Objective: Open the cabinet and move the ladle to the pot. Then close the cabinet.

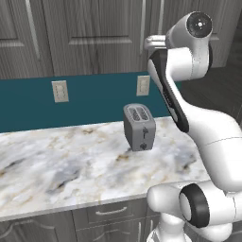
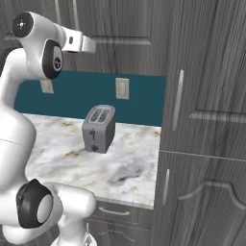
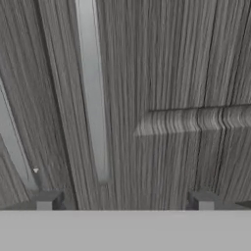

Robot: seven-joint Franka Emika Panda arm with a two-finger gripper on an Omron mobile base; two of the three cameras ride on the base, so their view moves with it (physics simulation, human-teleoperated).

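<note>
Marble counter bears toaster; claw wide, seemingly facing closed cabinet.

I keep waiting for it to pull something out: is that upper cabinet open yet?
Shut. The cabinet doors sit flush, and the hand view shows a closed door face with its handle ahead of the tool.

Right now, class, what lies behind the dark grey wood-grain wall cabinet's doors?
Nothing inside shows: the dark grey wood-grain wall cabinet has its recessed-panel doors shut, covering the shelf and any contents. Visible are the slim silver bar handle and the open pincer facing it.
</note>
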